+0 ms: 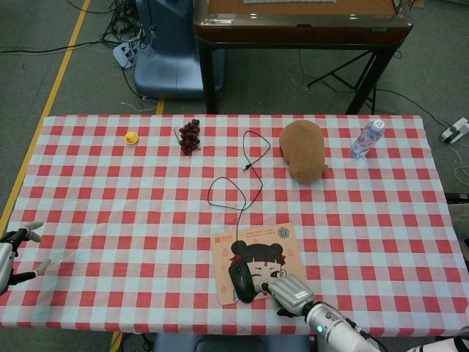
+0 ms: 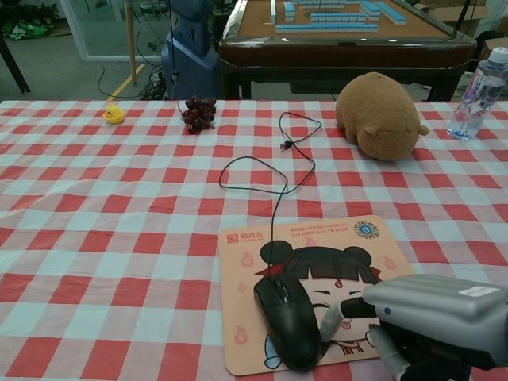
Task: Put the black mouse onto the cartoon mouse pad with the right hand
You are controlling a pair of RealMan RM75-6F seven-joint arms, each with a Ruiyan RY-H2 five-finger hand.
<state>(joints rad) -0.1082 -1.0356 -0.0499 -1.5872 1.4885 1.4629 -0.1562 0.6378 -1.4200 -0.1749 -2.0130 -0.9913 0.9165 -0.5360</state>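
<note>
The black mouse lies on the left part of the cartoon mouse pad, near the table's front edge, its nose pointing away from me. Its cable runs back over the cloth in a loop. My right hand sits just right of the mouse, low over the pad's near right corner. One finger stretches out and touches the mouse's right side; the hand does not enclose it. My left hand hovers at the table's left edge, fingers spread, holding nothing.
At the back of the checked tablecloth are a brown plush toy, a water bottle, dark grapes and a small yellow duck. A wooden mahjong table stands behind.
</note>
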